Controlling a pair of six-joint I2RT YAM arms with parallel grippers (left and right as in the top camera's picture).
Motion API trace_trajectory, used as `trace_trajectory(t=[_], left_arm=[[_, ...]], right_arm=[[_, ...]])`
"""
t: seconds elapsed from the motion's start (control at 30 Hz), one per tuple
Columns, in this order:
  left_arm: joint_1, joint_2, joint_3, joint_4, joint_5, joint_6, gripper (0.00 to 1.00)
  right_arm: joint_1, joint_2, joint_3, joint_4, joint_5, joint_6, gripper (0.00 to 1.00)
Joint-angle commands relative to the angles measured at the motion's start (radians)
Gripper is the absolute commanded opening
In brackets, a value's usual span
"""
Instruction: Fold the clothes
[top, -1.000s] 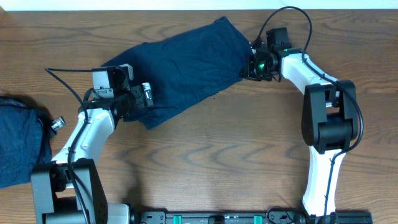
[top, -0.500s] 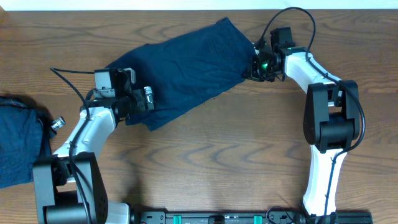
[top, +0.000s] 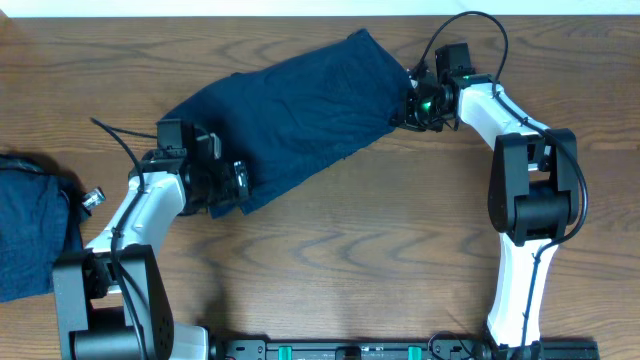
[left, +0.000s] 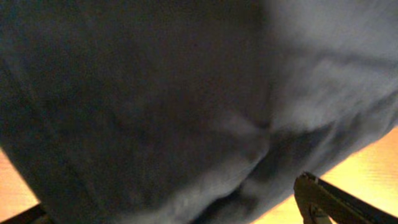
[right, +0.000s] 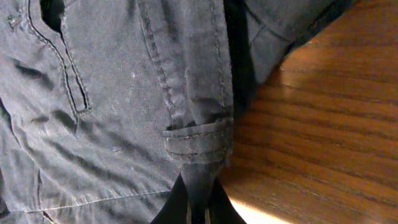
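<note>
One of the clothes, a dark navy garment (top: 300, 105), lies spread on a slant across the back of the table. My right gripper (top: 407, 106) is shut on its right edge. In the right wrist view the gripper (right: 199, 210) pinches a fold of waistband just below a belt loop (right: 196, 140). My left gripper (top: 236, 184) is open at the garment's lower left corner. Cloth (left: 186, 93) fills the left wrist view, with one fingertip (left: 320, 198) showing at the lower right. A second navy garment (top: 30, 235) lies bunched at the left edge.
A small shiny silver knob (top: 92, 199) sits between the bunched garment and my left arm. A black cable (top: 120, 145) trails from the left wrist. The wooden table (top: 360, 240) ends at a white strip along the back.
My left gripper has moved toward the table's front along the garment's lower left edge, staying open. The right gripper barely moved and kept its hold.
</note>
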Motion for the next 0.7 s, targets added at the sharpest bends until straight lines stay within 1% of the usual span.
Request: trace_trajectory(t=[0.0, 0.13, 0.27, 0.4, 0.5, 0.6, 0.63, 0.67], left_arm=[[-0.001, 0.007, 0.01, -0.048, 0.055, -0.01, 0.98], [-0.001, 0.007, 0.01, -0.107, 0.108, -0.011, 0.98], [-0.001, 0.007, 0.01, -0.126, 0.163, -0.012, 0.98], [0.0, 0.007, 0.01, -0.119, 0.17, -0.016, 0.98], [-0.001, 0.007, 0.01, -0.083, 0.17, -0.017, 0.98], [-0.001, 0.007, 0.01, -0.052, 0.169, -0.071, 0.98], [-0.001, 0.007, 0.01, -0.049, 0.169, -0.076, 0.99], [-0.001, 0.007, 0.01, -0.047, 0.167, -0.076, 0.71]], right_arm=[[-0.009, 0.045, -0.001, -0.018, 0.057, -0.02, 0.01], [-0.009, 0.045, -0.001, -0.019, 0.05, -0.024, 0.01], [-0.009, 0.045, -0.001, -0.023, 0.031, -0.027, 0.01], [-0.009, 0.045, -0.001, -0.023, 0.031, -0.027, 0.01], [-0.009, 0.045, -0.001, -0.026, 0.031, -0.027, 0.01], [-0.009, 0.045, -0.001, -0.034, 0.031, -0.028, 0.01], [-0.009, 0.045, -0.001, -0.036, 0.031, -0.032, 0.01], [-0.009, 0.045, -0.001, -0.038, 0.031, -0.039, 0.01]])
